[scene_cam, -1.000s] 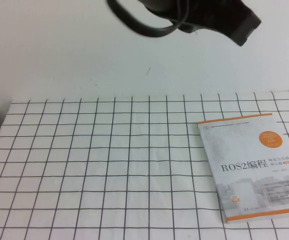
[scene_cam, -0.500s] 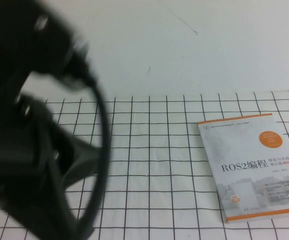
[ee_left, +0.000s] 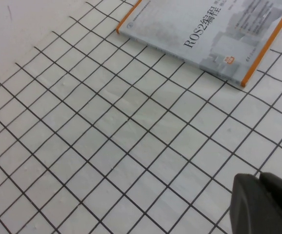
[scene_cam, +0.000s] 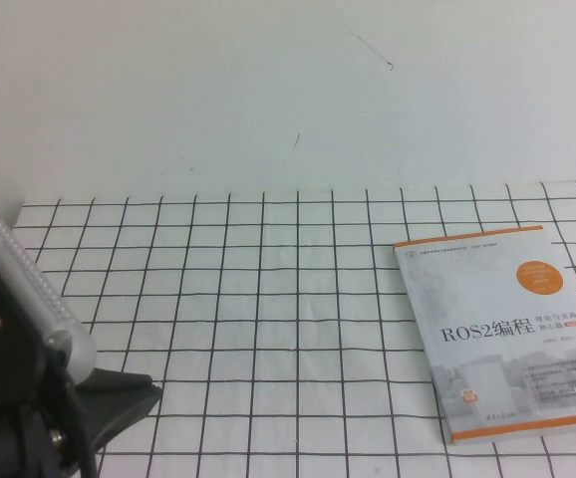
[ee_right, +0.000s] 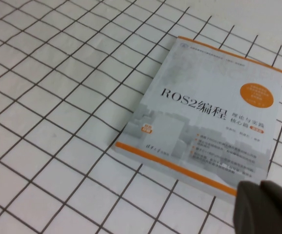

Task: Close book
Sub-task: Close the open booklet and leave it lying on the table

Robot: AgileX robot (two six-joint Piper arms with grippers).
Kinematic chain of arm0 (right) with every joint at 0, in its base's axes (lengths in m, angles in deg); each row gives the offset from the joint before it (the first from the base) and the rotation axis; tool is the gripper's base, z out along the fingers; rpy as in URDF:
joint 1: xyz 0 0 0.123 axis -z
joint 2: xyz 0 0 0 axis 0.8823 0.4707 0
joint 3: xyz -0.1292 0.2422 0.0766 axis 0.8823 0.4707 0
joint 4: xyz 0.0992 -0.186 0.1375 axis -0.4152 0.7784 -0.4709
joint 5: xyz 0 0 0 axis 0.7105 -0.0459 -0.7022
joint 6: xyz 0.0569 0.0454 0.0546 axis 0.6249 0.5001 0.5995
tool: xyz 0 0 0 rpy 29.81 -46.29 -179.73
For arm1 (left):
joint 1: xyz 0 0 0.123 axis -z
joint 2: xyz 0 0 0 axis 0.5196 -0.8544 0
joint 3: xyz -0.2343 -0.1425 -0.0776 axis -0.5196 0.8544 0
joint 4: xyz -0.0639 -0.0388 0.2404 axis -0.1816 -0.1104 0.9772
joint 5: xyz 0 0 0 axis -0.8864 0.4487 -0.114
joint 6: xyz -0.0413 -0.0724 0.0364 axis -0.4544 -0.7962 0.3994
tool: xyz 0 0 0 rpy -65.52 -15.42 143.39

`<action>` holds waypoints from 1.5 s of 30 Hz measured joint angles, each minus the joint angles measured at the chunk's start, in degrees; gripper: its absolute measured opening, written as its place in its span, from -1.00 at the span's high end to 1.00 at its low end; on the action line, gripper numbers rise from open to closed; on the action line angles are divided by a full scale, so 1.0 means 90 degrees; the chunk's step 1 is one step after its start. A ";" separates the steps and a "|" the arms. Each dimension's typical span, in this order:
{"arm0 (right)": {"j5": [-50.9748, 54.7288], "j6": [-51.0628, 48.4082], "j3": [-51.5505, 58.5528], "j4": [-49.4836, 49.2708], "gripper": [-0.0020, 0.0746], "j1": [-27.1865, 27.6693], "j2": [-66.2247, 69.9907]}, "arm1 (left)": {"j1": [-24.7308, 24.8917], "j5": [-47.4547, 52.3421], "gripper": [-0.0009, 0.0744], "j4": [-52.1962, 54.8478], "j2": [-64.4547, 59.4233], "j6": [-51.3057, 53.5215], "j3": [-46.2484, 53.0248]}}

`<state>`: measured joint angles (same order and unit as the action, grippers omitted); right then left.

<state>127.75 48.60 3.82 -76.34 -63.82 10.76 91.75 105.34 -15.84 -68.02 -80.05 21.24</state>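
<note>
The book [scene_cam: 507, 334] lies closed and flat on the right side of the gridded cloth, its white and orange cover with "ROS2" printed on it facing up. It also shows in the left wrist view [ee_left: 204, 34] and the right wrist view [ee_right: 209, 112]. My left gripper [ee_left: 259, 176] is shut and empty, hovering over bare cloth well away from the book. Part of the left arm [scene_cam: 29, 378] fills the near left corner of the high view. My right gripper [ee_right: 259, 185] is shut and empty, just above the book's near edge.
A white cloth with a black grid [scene_cam: 258, 329] covers the table. A plain white wall [scene_cam: 288, 90] rises behind its far edge. The book's right edge runs off the high view.
The left arm has swept from the top of the high view down across its left side and now sits low in the near left corner. The book has not moved.
</note>
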 joint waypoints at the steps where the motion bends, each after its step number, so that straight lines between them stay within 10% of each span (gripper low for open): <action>1: 0.0070 0.0000 0.0000 0.0000 0.95 0.0000 0.0000 | 0.0000 0.0047 0.99 -0.0047 0.0009 0.0000 0.0000; 15: 0.0425 0.0000 0.0000 0.0000 0.95 0.0000 0.0000 | -0.0149 -0.0062 0.99 0.0066 0.0128 0.0026 0.0135; 28: 0.0425 0.0000 0.0000 0.0004 0.95 0.0000 0.0000 | -0.5086 -0.4171 0.99 -0.0028 0.2125 -0.0024 0.3534; 45: 0.0425 0.0000 0.0000 -0.0031 0.95 0.0000 0.0000 | -0.5888 -0.3567 0.99 0.0388 0.5004 -0.0621 0.5961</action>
<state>131.58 48.60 3.82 -76.62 -63.82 10.76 38.76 73.23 -12.34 -22.98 -85.64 74.89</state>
